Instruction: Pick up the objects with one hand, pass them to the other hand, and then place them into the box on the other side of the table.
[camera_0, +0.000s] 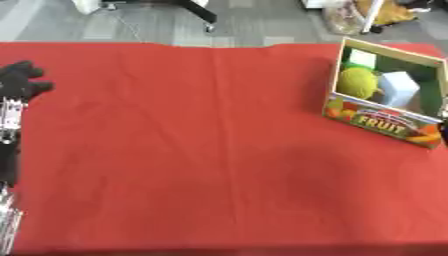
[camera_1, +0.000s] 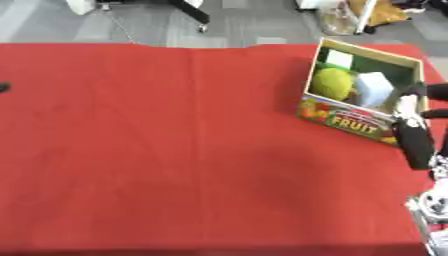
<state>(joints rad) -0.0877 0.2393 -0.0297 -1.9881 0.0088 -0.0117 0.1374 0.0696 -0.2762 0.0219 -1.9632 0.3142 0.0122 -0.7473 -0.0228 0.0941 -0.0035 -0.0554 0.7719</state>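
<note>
The box (camera_0: 385, 100) sits at the tabletop's (camera_0: 201, 150) far right, already holding a yellow-green fruit (camera_0: 357, 82) and pale blocks. Your left hand (camera_0: 19, 80) is open and empty; your right hand (camera_1: 429, 95), beside the box, I cannot tell. Nothing loose remains, so you look finished.

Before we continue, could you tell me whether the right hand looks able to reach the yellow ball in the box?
Probably yes: the right hand is at the box's open top, at the opposite end from the yellow ball.
</note>
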